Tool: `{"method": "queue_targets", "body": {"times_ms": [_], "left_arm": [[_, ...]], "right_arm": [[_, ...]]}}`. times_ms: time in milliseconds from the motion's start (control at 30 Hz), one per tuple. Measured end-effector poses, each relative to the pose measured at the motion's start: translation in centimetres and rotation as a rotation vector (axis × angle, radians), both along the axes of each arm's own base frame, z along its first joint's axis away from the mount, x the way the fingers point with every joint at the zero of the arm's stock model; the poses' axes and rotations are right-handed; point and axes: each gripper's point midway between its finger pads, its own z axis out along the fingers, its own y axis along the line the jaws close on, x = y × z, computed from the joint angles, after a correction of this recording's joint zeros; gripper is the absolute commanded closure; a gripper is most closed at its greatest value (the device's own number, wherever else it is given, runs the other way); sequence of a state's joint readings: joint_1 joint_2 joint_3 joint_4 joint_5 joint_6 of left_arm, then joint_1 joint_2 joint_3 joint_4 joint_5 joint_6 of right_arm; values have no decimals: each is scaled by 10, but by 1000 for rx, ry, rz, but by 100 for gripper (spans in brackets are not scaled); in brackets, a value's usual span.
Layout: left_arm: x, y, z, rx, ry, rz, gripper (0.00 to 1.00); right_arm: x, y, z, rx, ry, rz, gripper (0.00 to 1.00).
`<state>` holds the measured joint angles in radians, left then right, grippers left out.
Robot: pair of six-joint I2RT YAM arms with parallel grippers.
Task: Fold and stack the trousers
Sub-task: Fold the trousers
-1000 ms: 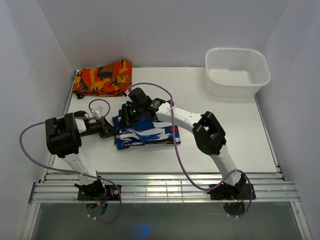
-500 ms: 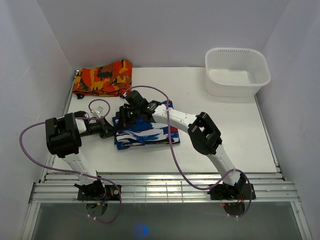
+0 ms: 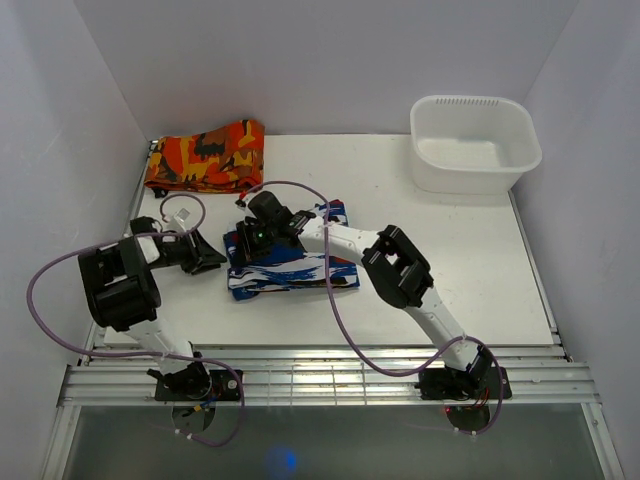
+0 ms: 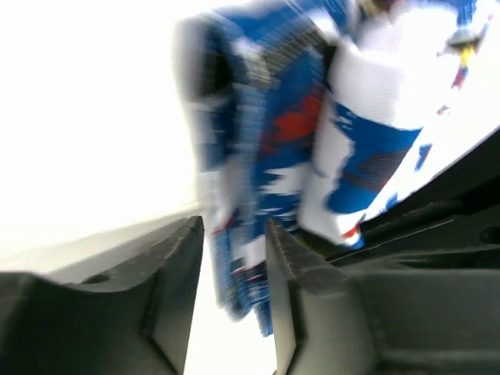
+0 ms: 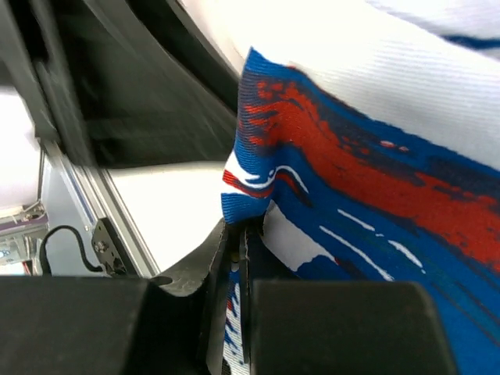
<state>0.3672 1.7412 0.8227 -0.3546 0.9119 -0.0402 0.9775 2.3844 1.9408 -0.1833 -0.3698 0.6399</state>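
Observation:
The trousers [image 3: 300, 268], a blue-and-white streaky print with red marks, lie folded in a compact bundle left of the table's middle. My left gripper [image 3: 208, 257] sits just off the bundle's left edge. In the left wrist view this gripper [image 4: 233, 234] stands open, and the blurred edge of the trousers [image 4: 273, 117] shows in and beyond the gap. My right gripper [image 3: 252, 237] is at the bundle's back left corner. The right wrist view shows this gripper [image 5: 237, 234] shut on a thin layer of the trousers [image 5: 375, 156].
A folded orange-red-and-black cloth [image 3: 205, 157] lies at the back left by the wall. A white tub [image 3: 475, 143] stands at the back right. Purple cables loop over both arms. A metal rail [image 3: 320, 380] runs along the near edge.
My left gripper has opened and let go of the trousers' left edge, drawing back a little to the left. The right gripper has come down, still shut on cloth.

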Motion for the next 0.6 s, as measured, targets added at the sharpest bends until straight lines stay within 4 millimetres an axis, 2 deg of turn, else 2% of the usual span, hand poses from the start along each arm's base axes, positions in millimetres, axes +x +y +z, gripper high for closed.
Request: {"method": "queue_targets", "body": {"times_ms": [33,67,100,200,267,333,433,533,600], "left_arm": [[3,13,2,23,-2,30,48],[5,24,5,41,-7,53,48],[8,37,9,59,-16,78,48],[13,69,24,98,-60,113,47],[14,73,37,100,-102,77,46],[12,66,54,77,-158,16,43],[3,44,79,60,-234,-89,42],[-5,9,101,62,-307,-213,42],[-10,-19,114,52,-353,-300,42]], "right_arm": [[0,1,1,7,-5,8,87],[0,2,3,19,-10,21,67],[-1,5,7,45,-13,38,58],[0,11,27,138,-44,103,38],[-3,11,44,190,-67,159,22],[-7,3,67,234,-95,214,16],[-6,-23,109,291,-162,281,5],[1,-74,157,346,-242,330,2],[10,-108,172,364,-269,338,2]]}}
